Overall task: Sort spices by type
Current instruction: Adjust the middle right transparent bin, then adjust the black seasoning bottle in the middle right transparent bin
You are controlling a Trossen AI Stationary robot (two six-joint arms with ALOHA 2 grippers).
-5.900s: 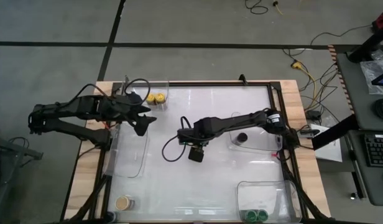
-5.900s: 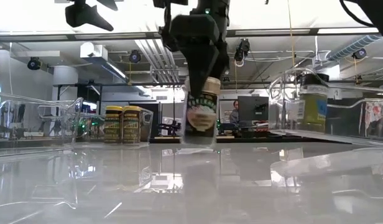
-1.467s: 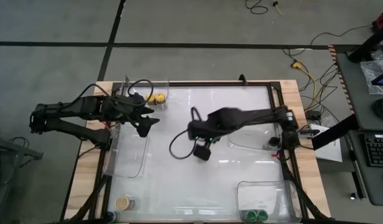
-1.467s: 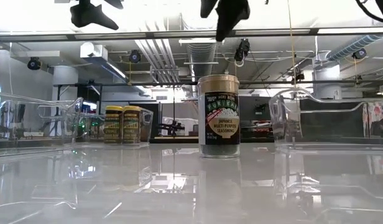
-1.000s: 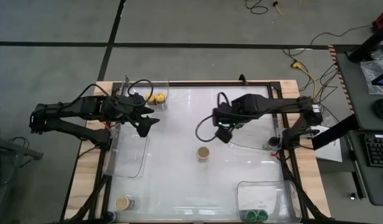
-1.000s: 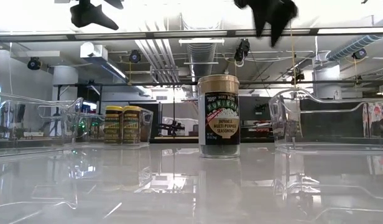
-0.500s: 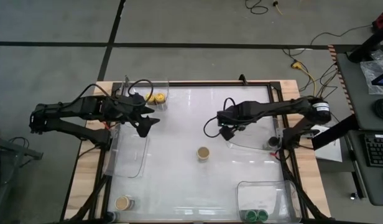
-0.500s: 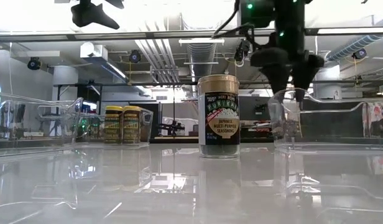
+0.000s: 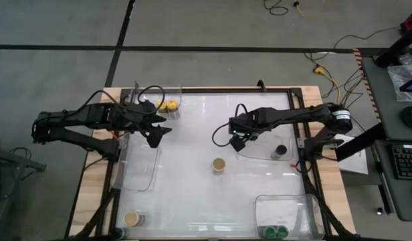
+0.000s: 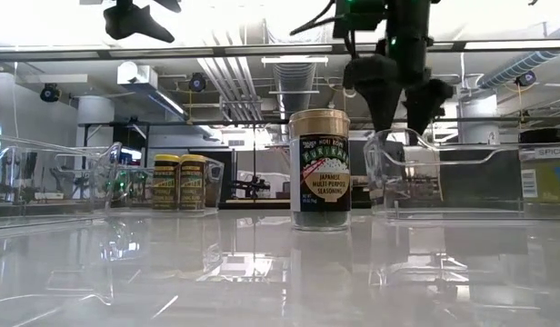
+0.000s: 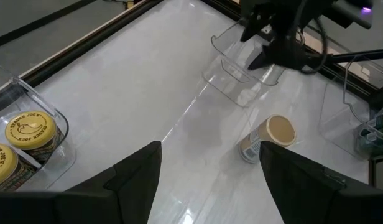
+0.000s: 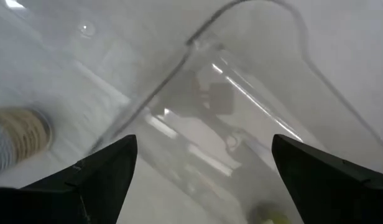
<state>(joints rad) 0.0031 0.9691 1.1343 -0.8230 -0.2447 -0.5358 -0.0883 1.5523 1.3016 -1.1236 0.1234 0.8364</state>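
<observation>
right claw (image 9: pixel 237 142) has shifted left over the clear plastic tray's (image 9: pixel 262 150) rim, fingers spread, empty. tan-lidded cylindrical glass spice jar (image 9: pixel 219 165) stands upright on the glossy table (image 9: pixel 192 194), nearby. left claw (image 9: pixel 154 136) released, idle.

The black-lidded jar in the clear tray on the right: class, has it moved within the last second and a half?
Yes. The black-lidded jar has shifted with its clear tray towards the table's middle, away from the right frame post.

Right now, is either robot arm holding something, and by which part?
Nothing is held. The right pincer and left pincer are both open and empty; the tan-lidded jar stands alone.
</observation>
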